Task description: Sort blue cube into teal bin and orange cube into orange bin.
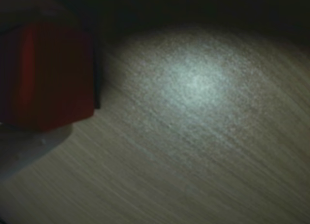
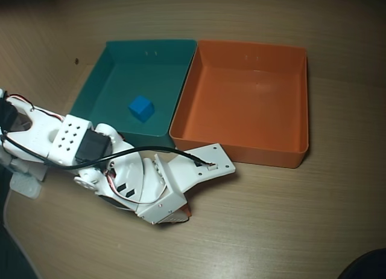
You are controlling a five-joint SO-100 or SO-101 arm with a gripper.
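Observation:
The orange cube [image 1: 48, 73] fills the left of the wrist view, dark red in the dim light, low over the wooden table. In the overhead view my gripper [image 2: 181, 217] points down at the table in front of the bins, and only a sliver of the orange cube [image 2: 187, 214] shows under it. The jaws look closed on the cube, with a dark edge against its right side. The blue cube [image 2: 141, 108] lies inside the teal bin [image 2: 108, 80]. The orange bin [image 2: 241, 140] stands right of the teal one, touching it, with nothing in it.
The wooden table [image 2: 271, 218] is bare to the right of the gripper. My white arm [image 2: 72, 140] stretches in from the left edge, in front of the teal bin. A dark object [image 2: 368, 267] sits at the bottom right corner.

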